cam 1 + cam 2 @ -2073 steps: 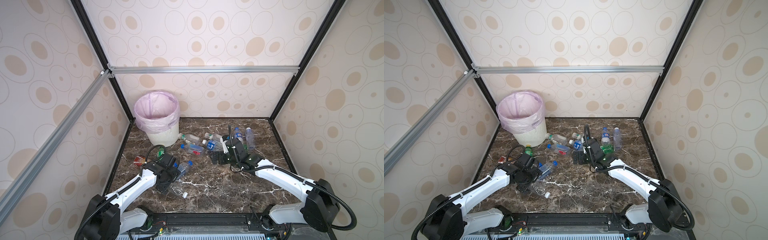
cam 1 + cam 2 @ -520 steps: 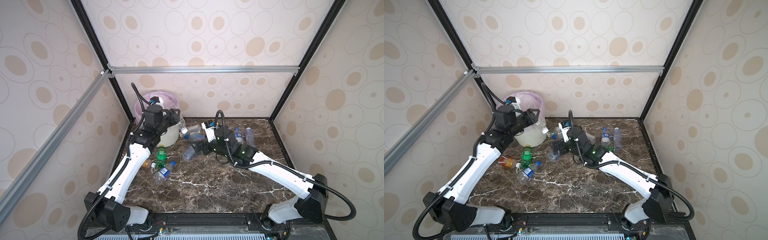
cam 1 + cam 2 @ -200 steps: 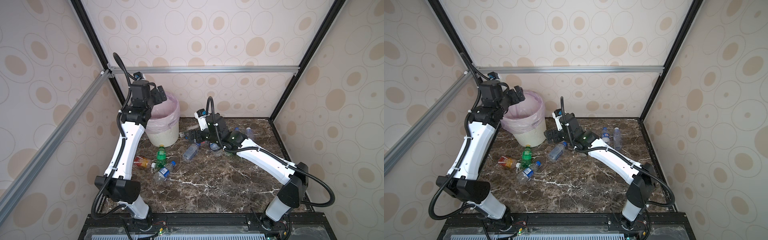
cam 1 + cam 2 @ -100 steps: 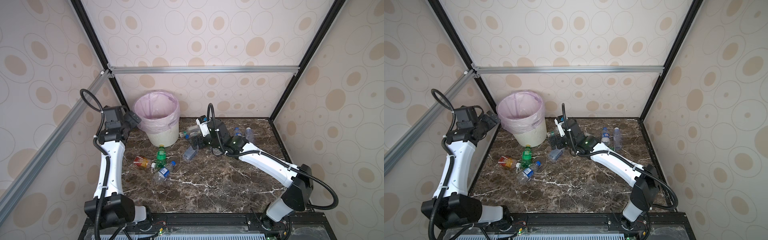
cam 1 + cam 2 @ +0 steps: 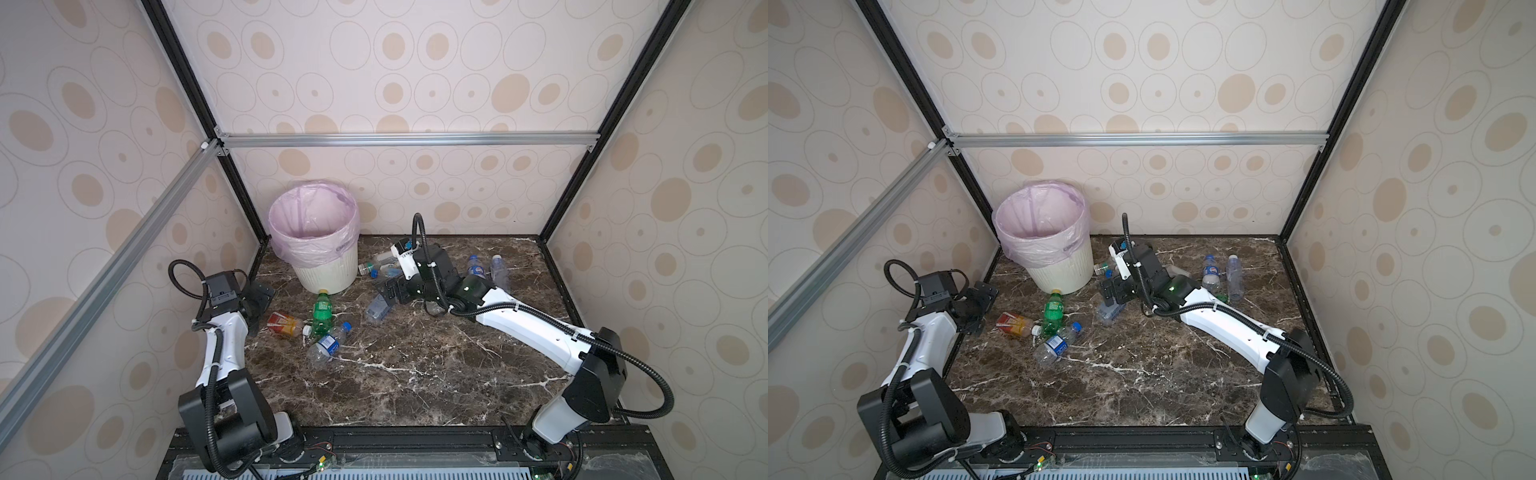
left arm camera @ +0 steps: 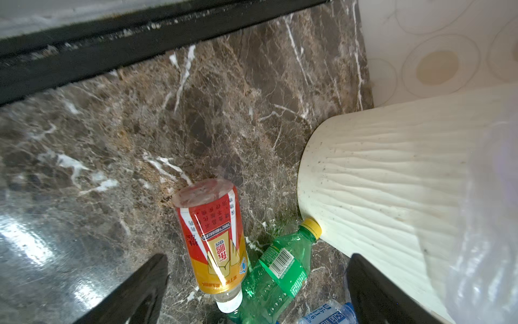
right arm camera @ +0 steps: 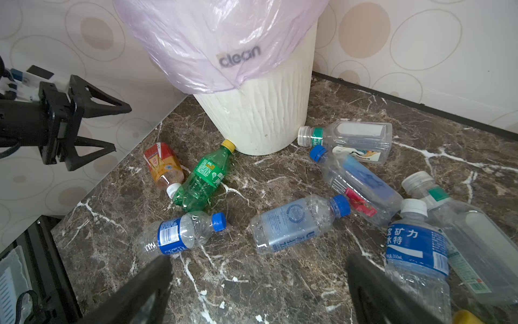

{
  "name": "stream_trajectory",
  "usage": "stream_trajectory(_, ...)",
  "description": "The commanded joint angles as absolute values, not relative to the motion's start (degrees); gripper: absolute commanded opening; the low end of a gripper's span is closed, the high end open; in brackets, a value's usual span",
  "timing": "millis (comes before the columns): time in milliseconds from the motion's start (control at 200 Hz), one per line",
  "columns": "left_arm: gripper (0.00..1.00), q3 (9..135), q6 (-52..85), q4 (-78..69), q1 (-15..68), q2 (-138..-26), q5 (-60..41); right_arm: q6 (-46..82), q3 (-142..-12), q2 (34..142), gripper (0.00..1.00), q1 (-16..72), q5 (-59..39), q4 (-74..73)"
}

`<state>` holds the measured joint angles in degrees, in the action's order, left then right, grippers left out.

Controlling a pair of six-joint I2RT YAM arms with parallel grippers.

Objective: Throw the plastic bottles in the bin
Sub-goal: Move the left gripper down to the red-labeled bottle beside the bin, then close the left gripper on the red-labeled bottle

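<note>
Both pairs of jaws spread; bottles [image 5: 322,311] cluster by bin [image 5: 328,279] base; marble top [image 5: 415,374] open frontward.

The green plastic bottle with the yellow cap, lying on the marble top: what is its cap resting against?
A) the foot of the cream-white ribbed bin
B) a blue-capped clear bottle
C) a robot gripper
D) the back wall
A: the green plastic bottle lies on its side with its yellow cap against the foot of the cream-white ribbed bin.
</note>
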<state>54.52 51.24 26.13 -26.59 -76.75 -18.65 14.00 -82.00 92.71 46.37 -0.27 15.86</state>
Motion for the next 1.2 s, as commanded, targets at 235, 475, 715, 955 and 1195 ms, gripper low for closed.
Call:
stream_trajectory(235, 0.98, 50.8, 54.0, 17.5, -22.0, -81.5, -19.0, 14.8, -79.8, 91.5, 1.00, 46.1, -0.9, 14.6)
stream_trajectory(475, 0.97, 50.6, 52.5, 18.4, -19.2, -85.2, -14.2, 14.5, -79.1, 91.3, 1.00, 46.0, -0.2, 14.6)
stream_trajectory(715, 0.95, 50.4, 50.2, 18.3, -19.2, -87.9, -11.7, 14.9, -78.8, 91.4, 1.00, 46.1, 0.0, 14.5)
stream_trajectory(955, 0.88, 52.6, 46.1, 17.4, -18.3, -91.5, -10.3, 15.2, -78.4, 91.4, 1.00, 46.1, 0.3, 14.5)
stream_trajectory(1195, 0.83, 53.2, 43.1, 17.1, -15.7, -93.8, -7.9, 15.6, -78.6, 92.0, 1.00, 46.1, 0.0, 14.4)
